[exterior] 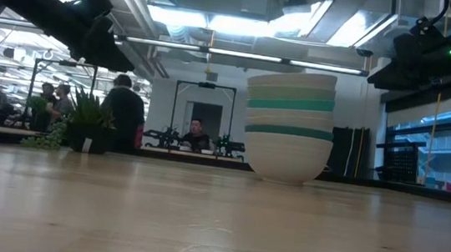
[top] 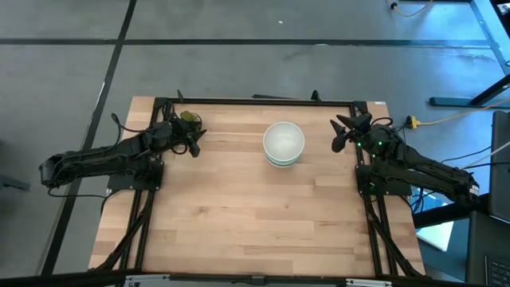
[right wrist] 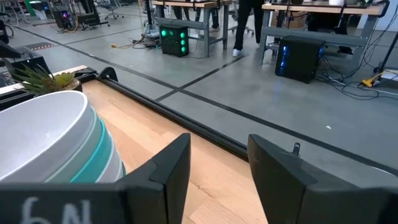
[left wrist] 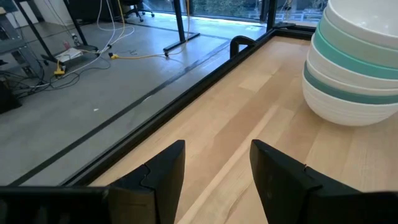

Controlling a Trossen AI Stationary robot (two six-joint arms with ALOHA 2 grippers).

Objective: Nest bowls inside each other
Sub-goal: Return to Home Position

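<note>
The bowls [top: 284,143] stand nested in one stack on the table's far middle, its bottom bowl resting on the wood; white, pale green and teal rims show in the low view's stack [exterior: 289,124]. My left gripper [top: 194,140] hangs open over the far left of the table, well left of the stack [left wrist: 354,62], nothing between its fingers [left wrist: 214,171]. My right gripper [top: 341,134] hangs open over the far right, right of the stack [right wrist: 53,140], also empty [right wrist: 217,168].
A small potted plant [top: 190,118] sits at the far left corner by my left gripper. A black frame rail [top: 255,101] runs along the table's far edge. Bare wood [top: 255,215] spreads across the near half. People and desks show in the room beyond.
</note>
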